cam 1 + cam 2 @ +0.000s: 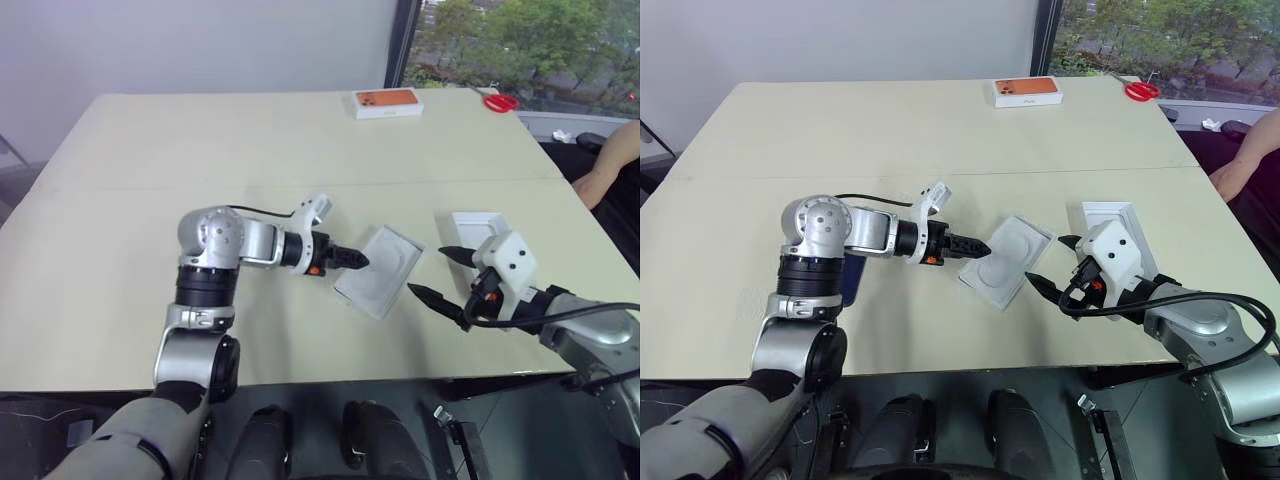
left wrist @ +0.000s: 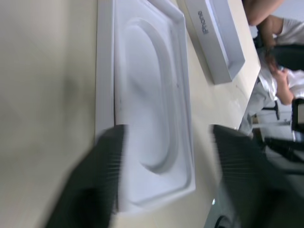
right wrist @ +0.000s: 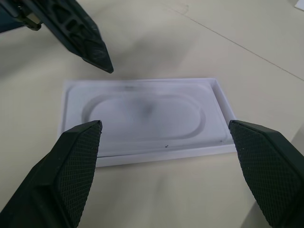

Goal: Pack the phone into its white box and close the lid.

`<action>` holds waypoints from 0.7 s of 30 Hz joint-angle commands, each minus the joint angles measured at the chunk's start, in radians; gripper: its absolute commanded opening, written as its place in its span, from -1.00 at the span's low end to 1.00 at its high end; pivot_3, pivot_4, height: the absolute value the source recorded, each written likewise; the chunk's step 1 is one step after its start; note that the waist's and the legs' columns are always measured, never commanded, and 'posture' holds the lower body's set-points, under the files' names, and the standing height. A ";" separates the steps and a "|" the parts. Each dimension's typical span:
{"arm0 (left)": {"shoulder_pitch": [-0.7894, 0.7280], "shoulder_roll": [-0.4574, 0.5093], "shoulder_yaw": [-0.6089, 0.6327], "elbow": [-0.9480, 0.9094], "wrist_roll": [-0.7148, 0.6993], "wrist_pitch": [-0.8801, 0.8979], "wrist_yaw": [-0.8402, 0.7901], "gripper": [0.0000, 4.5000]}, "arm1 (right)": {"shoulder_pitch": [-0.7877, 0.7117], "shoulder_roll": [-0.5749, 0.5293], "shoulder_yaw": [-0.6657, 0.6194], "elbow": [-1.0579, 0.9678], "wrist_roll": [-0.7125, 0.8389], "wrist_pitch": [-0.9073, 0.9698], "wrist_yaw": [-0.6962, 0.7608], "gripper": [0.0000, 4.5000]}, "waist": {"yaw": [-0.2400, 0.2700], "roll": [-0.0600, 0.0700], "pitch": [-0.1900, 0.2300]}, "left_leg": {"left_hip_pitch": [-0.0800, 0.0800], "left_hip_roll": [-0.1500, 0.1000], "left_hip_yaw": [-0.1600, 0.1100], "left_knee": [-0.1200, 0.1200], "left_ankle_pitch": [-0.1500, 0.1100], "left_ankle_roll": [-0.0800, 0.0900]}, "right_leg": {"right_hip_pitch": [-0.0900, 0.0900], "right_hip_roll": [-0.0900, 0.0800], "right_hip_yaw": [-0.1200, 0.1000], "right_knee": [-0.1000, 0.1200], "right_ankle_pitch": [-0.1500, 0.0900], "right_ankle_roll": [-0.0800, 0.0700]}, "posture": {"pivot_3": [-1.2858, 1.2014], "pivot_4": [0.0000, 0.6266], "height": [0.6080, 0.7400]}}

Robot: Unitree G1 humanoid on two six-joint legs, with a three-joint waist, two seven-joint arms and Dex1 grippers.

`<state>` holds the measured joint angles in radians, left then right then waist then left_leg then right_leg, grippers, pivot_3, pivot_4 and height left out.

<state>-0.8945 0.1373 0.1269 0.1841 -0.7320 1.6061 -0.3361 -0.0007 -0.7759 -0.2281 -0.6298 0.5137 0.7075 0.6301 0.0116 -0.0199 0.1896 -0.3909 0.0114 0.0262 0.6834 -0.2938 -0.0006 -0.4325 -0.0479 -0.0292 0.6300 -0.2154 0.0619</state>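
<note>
Watching a shallow white rectangular cardboard tray, the white box point(image 3: 142, 158), lying flat and at a slant on the pale beige table point(image 1: 200, 150), near its front edge and between the two arms. Noting a thin white insert with an oval recess point(image 3: 147, 114) sitting in that tray, slightly askew against the rim. Seeing the left gripper point(image 1: 356, 261) reaching in level from the left, hanging at the tray's near short end with its two black fingers point(image 2: 97, 180) spread apart and gripping nothing. Catching the right gripper point(image 1: 428, 271) hovering just beside the tray on the other side, angled toward it, its prongs gaping wide with nothing between them. Spotting the white rectangular cardboard lid point(image 1: 476, 222) resting hollow side up just beyond the right gripper, apart from the tray. Glimpsing a dark blue patch point(image 1: 852, 280) under the left forearm, too hidden for telling whether that is the phone. Picking out, far back, a white box printed with an orange phone point(image 1: 388, 102), red scissors point(image 1: 500, 102) beside it, and a person's arm point(image 1: 605, 170) at the right edge.
</note>
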 commanded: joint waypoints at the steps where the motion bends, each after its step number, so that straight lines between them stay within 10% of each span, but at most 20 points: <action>1: -0.003 0.039 -0.005 -0.042 -0.017 0.007 -0.046 0.99 | -0.024 0.003 -0.006 -0.013 -0.001 -0.014 -0.007 1.00 | 0.000 0.000 0.000 | 0.000 0.000 0.000 0.000 0.000 0.000 | 0.000 0.000 0.000 0.000 0.000 0.000 | 0.03 -0.52 1.00; 5: 0.000 0.123 0.006 -0.069 -0.007 -0.074 -0.110 0.99 | -0.090 0.016 0.044 0.010 -0.019 0.028 -0.052 1.00 | -0.003 0.000 0.000 | 0.000 0.000 0.000 0.000 0.000 0.000 | 0.000 0.000 0.000 0.000 0.000 0.000 | 0.03 -0.52 1.00; 8: 0.058 0.222 -0.046 -0.148 0.066 -0.308 -0.188 1.00 | -0.163 0.034 0.089 0.036 -0.017 0.109 -0.102 0.62 | -0.008 0.000 0.000 | 0.000 0.001 0.000 0.000 0.000 0.000 | -0.001 0.000 0.000 0.001 0.000 0.000 | 0.03 -0.52 1.00; 15: 0.331 0.438 -0.174 -0.303 0.285 -0.932 -0.465 1.00 | -0.355 0.160 0.187 0.085 -0.006 0.376 -0.259 -0.99 | 0.000 0.001 0.000 | 0.000 0.002 0.001 -0.001 0.001 -0.002 | -0.002 -0.003 0.002 0.000 -0.002 -0.005 | 0.03 -0.52 1.00; 21: 0.458 0.537 -0.192 -0.310 0.325 -1.116 -0.640 1.00 | -0.451 0.204 0.328 0.153 -0.105 0.476 -0.354 -0.99 | 0.001 0.001 0.000 | -0.003 -0.001 0.002 -0.001 0.001 -0.001 | -0.003 -0.009 0.000 -0.001 -0.002 -0.006 | 0.03 -0.52 1.00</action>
<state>-0.4436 0.6553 -0.0608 -0.0936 -0.4226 0.5419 -0.9335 -0.4264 -0.5809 0.0947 -0.4746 0.4337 1.1691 0.3000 0.0130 -0.0186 0.1894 -0.3936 0.0101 0.0287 0.6828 -0.2932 -0.0017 -0.4353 -0.0568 -0.0289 0.6291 -0.2171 0.0560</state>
